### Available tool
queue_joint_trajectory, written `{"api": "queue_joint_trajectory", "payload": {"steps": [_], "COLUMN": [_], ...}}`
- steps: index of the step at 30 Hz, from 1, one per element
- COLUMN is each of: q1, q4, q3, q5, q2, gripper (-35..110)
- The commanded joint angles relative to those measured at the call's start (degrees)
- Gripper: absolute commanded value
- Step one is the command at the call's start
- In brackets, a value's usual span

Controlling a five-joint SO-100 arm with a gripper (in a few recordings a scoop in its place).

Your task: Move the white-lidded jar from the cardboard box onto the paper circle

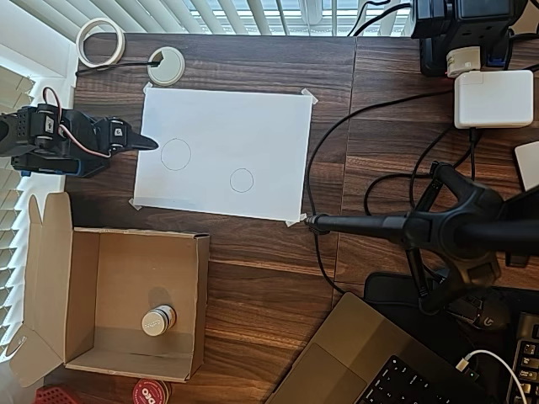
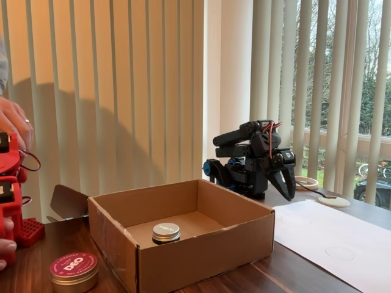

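The white-lidded jar stands upright on the floor of the cardboard box, near the box's front right part in the overhead view. The paper circle is the smaller outline on the white sheet, right of a larger outline. My gripper hangs at the sheet's left edge, far from the jar and above table level. Its fingers are shut with nothing between them, tips pointing down in the fixed view.
A red-lidded tin sits just outside the box's near wall. A white grommet with a cable and a tape ring lie behind the sheet. A black camera stand, cables and a laptop crowd the right side.
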Motion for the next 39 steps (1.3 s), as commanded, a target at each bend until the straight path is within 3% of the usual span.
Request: {"api": "queue_joint_trajectory", "payload": {"steps": [1, 4, 9, 15, 21, 29, 39], "q1": [-0.79, -0.53, 0.00, 0.35, 4.39, 8.00, 8.88], "q4": [1.49, 1.49, 0.26, -0.79, -5.54, -19.86, -22.85], "q3": [-0.70, -0.70, -0.35, -0.18, -3.16, -21.62, -44.91], "q5": [-0.62, -0.35, -1.93, -4.22, -13.27, -26.54, -26.89], "q2": [3.60, 3.60, 3.60, 3.60, -0.70, -23.82, -41.75], "gripper": [16, 31, 44, 45, 53, 54, 53]}}
